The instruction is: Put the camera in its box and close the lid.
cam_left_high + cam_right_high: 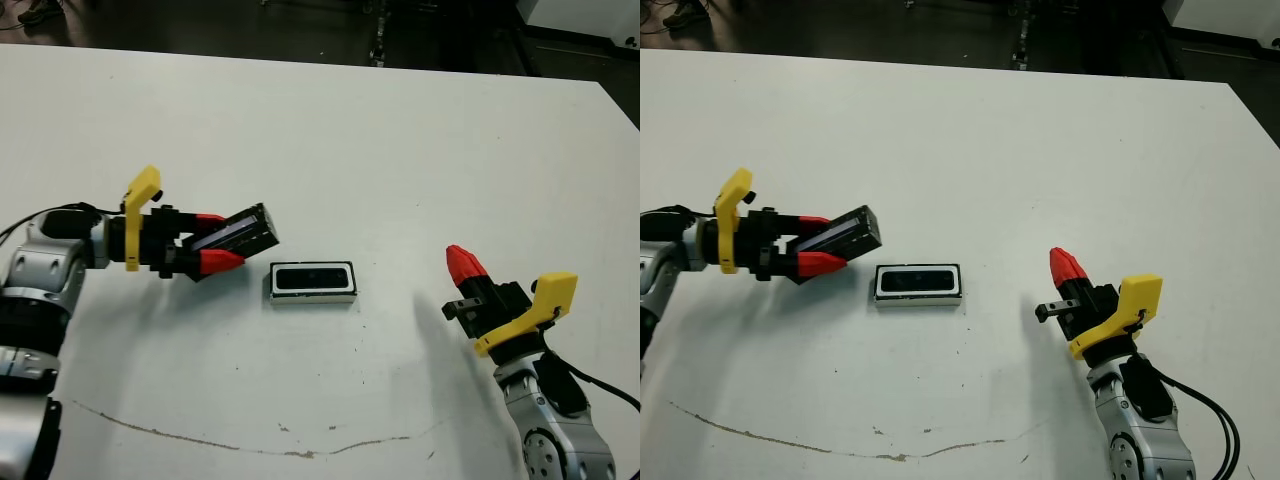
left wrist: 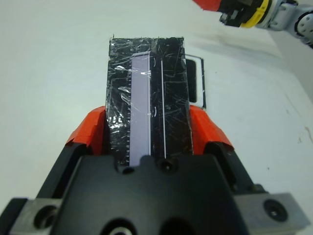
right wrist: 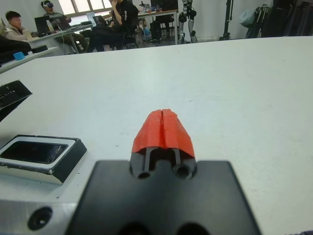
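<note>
The box (image 1: 313,298), a small white-rimmed tray, lies at the table's middle. The glossy black camera (image 1: 312,279) rests inside it. My left gripper (image 1: 228,240) is shut on the lid (image 1: 242,234), a black crinkly slab clamped between its red fingers (image 2: 90,127). The lid hangs tilted just left of the box, apart from it. In the left wrist view the lid (image 2: 146,98) hides most of the box (image 2: 198,81). My right gripper (image 1: 462,262) is shut and empty, to the right of the box. Its wrist view shows box (image 3: 63,159) and camera (image 3: 34,152).
A thin curved dark line (image 1: 250,445) marks the table near its front edge. The table's far edge (image 1: 300,60) borders a dark floor. Beyond the table, people (image 3: 117,19) sit at desks in the right wrist view.
</note>
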Action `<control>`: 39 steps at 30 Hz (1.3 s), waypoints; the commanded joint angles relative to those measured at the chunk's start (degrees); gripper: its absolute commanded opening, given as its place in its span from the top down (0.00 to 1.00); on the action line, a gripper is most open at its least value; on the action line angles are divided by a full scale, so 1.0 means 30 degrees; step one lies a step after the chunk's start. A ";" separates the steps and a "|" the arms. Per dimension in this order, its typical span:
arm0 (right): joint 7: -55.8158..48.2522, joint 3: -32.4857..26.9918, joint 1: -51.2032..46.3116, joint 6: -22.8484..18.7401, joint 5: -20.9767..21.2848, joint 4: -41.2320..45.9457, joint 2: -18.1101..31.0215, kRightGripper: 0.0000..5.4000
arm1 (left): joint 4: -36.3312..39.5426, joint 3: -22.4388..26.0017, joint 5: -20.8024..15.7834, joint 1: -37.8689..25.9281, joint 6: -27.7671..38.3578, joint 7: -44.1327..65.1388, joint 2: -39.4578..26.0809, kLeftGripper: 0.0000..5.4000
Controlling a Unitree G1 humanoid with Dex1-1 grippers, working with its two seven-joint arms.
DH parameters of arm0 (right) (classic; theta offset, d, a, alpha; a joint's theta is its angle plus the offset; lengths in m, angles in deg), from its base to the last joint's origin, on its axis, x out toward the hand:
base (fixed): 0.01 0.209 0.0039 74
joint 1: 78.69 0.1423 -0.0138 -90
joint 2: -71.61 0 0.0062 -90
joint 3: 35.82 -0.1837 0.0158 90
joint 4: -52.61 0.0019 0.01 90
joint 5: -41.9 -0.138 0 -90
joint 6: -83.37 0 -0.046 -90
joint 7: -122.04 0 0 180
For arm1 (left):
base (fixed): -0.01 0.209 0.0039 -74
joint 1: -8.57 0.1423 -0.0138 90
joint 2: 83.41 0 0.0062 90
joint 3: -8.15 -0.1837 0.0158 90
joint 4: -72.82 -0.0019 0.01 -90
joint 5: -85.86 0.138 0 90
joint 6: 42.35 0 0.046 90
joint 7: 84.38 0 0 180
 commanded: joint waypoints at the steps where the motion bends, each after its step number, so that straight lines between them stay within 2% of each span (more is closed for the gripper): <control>1: 0.0286 -0.0068 -0.0194 -0.0488 0.0008 0.0238 0.0256 1.00 | -0.0500 -0.0327 0.0186 -0.0208 0.0511 0.0250 0.0608 0.41; 11: 0.0370 -0.0092 -0.0147 -0.0708 -0.0163 0.0373 0.0236 1.00 | -0.1185 -0.0955 0.0482 -0.0015 0.0579 0.0492 0.1687 0.41; 15: 0.0345 -0.0106 -0.0145 -0.0795 -0.0299 0.0372 0.0182 1.00 | -0.1274 -0.1060 0.0386 0.0167 0.1259 0.0841 0.2149 0.41; 21: 0.0184 -0.0112 -0.0163 -0.0466 -0.0239 0.0215 0.0184 1.00 | -0.1542 -0.1138 0.0382 0.0229 0.1499 0.0978 0.2525 0.41; 27: 0.0301 -0.0113 -0.0164 -0.0734 -0.0271 0.0276 0.0187 1.00 | -0.1728 -0.1325 0.0483 0.0193 0.1384 0.1032 0.2733 0.41; 39: 0.0101 -0.0173 -0.0269 -0.0404 -0.0295 0.0074 0.0165 1.00 | -0.1242 -0.1471 0.0251 0.0526 0.0582 0.0785 0.3314 0.41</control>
